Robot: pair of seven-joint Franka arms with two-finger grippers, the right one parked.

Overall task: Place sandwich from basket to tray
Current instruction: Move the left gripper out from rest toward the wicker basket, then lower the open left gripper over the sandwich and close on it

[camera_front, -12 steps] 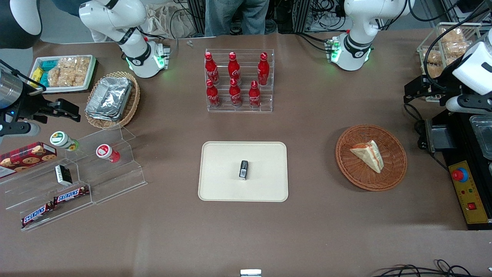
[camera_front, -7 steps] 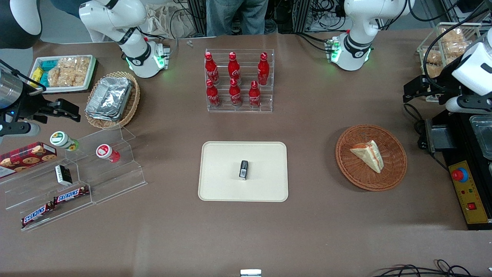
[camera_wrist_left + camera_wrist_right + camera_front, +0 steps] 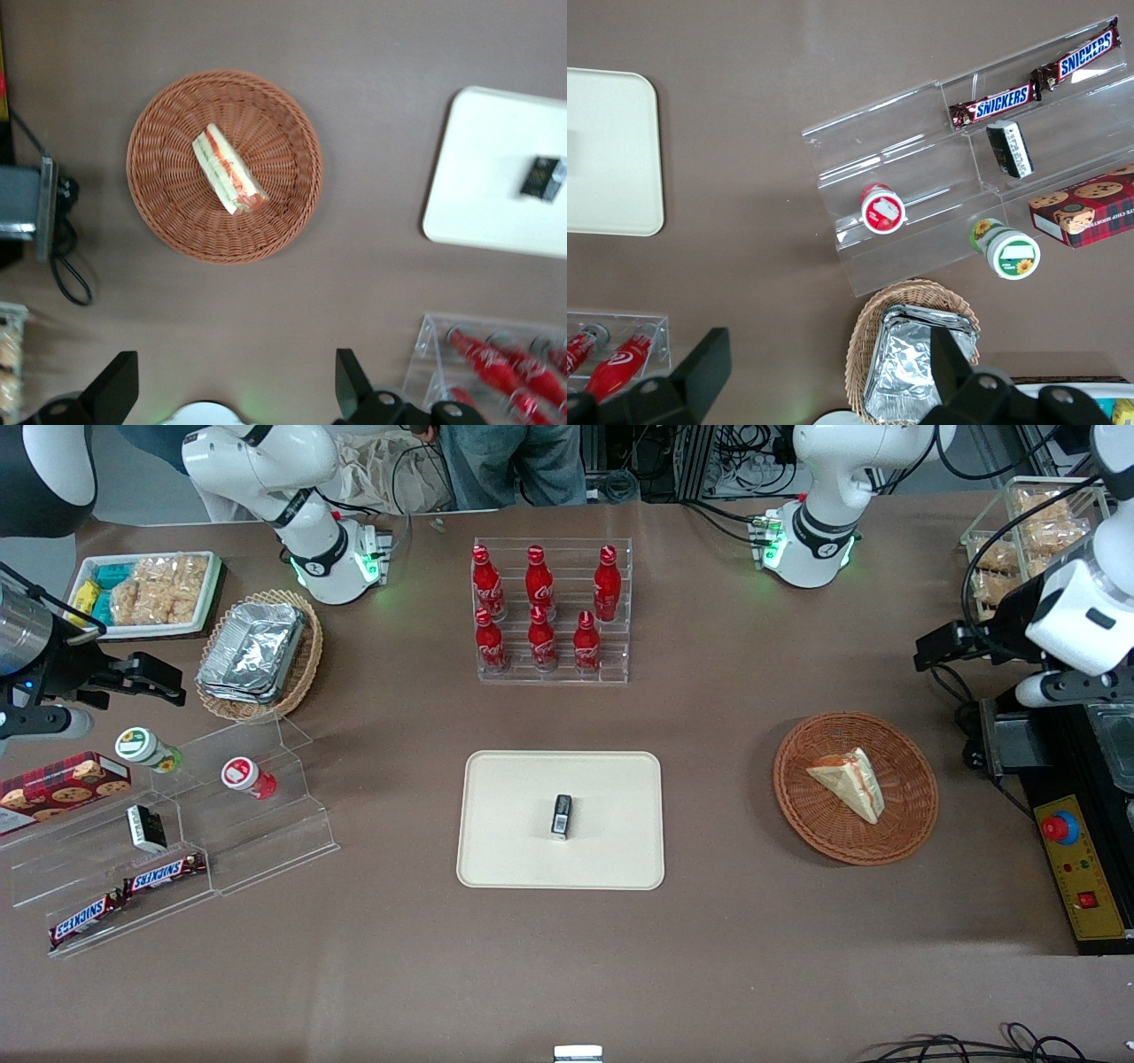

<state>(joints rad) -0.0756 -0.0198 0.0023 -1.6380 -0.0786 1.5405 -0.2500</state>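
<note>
The wrist view shows the pincer (image 3: 235,390) spread wide above the sandwich (image 3: 229,168).

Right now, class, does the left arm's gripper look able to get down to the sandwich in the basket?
Probably yes. The gripper is open, up above the table beside the basket, and nothing covers the sandwich lying in it.

Brown matte table (image 3: 762,974) under even light, cable tangle (image 3: 735,465) past its edge, standing person's legs (image 3: 509,465)
</note>
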